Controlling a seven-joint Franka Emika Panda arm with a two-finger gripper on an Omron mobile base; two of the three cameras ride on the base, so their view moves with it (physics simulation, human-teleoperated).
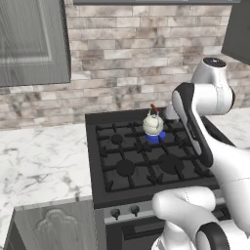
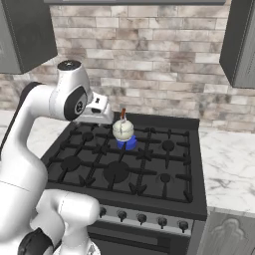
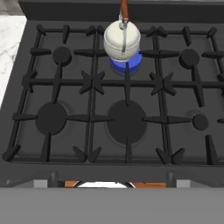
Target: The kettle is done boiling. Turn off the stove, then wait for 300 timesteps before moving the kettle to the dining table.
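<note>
1. Gripper [image 2: 101, 115] up over the stove [image 3: 131, 124], looking down onto the black grates.
2. Finger state: cannot tell, since the tips themselves are not clearly shown; nothing seen held between them.
3. Kettle [image 3: 123, 40] ahead of the fingers and below them, well apart, upright on the middle rear burner.
4. Cream-white and round, with its thin handle arched over the top and the red-orange tip [image 3: 124, 8] pointing away from the fingers toward the back wall.
5. Blue flame [image 3: 127, 65] glowing under the kettle [image 1: 153, 124], on the side nearer the fingers.
6. Large middle burner [image 3: 127, 121] between the fingers and the kettle, bare.
7. From the right base camera, kettle [image 2: 123, 129] just right of the hand and lower, not touching it.
8. Row of small dark knobs [image 2: 142, 217] on the steel front panel, on the near side of the stove from the fingers, well below them.
9. White marble counter [image 1: 44, 161] off to the left of the stove [image 1: 146, 161], away from the fingers.
</note>
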